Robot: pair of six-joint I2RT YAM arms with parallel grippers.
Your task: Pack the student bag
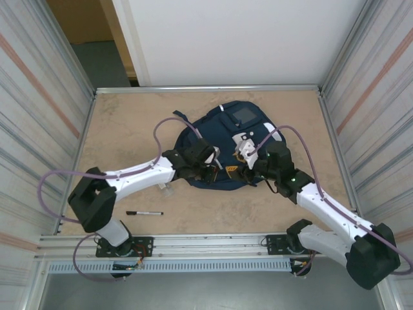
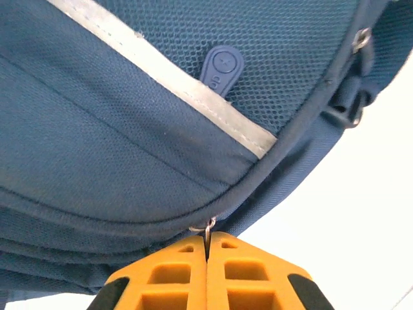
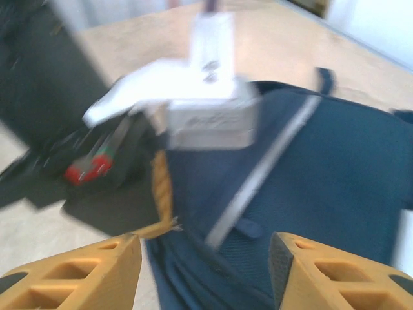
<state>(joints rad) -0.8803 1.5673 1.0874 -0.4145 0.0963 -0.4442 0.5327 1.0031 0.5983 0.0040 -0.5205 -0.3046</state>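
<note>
The student bag (image 1: 222, 139), a navy backpack with grey reflective stripes, lies flat in the middle of the table. My left gripper (image 1: 211, 168) is at its near edge. In the left wrist view the orange fingers (image 2: 174, 268) are shut on the small metal zipper pull (image 2: 208, 227) at the bag's seam, below a grey stripe (image 2: 193, 97) and a blue rubber tab (image 2: 221, 68). My right gripper (image 1: 247, 161) hovers just right of it, over the bag's near right part. It is open (image 3: 205, 248), with blue fabric (image 3: 335, 168) below and nothing between the fingers; that view is blurred.
A black pen (image 1: 144, 212) lies on the table near the left arm's base. A small pale object (image 1: 166, 189) sits beside the left forearm. Metal walls close in the table left and right. The left arm's wrist (image 3: 206, 97) is close ahead in the right wrist view.
</note>
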